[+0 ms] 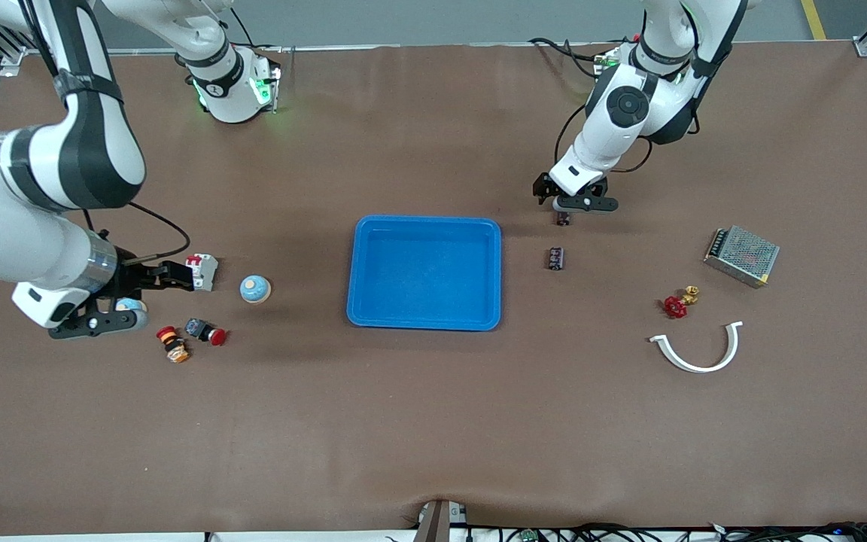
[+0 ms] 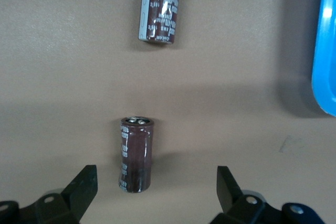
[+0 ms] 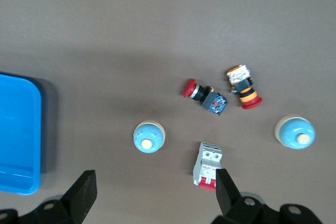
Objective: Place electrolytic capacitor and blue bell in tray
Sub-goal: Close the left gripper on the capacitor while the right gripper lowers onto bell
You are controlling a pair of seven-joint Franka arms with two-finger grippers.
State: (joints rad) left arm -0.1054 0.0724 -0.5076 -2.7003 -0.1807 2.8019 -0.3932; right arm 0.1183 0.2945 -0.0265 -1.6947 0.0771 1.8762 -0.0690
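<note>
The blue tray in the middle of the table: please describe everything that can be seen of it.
The tray is a shallow, bright blue rectangle with rounded corners and a raised rim, and it looks like smooth plastic. It lies flat on the brown table, between the two groups of small parts. Nothing is inside it, and nothing touches it. Neither claw is over it. Both wrist views show only one edge of it.

tray [image 1: 424, 322] mid-table, nothing in it | left gripper [image 1: 573, 202] over a dark capacitor [image 1: 564, 218]; second capacitor [image 1: 555, 258] nearer the camera | right gripper [image 1: 106, 312] high, partly covering one blue bell [image 1: 129, 305] (mostly hidden); another blue bell [image 1: 255, 288] toward the tray, white breaker [image 1: 202, 271] between
</note>
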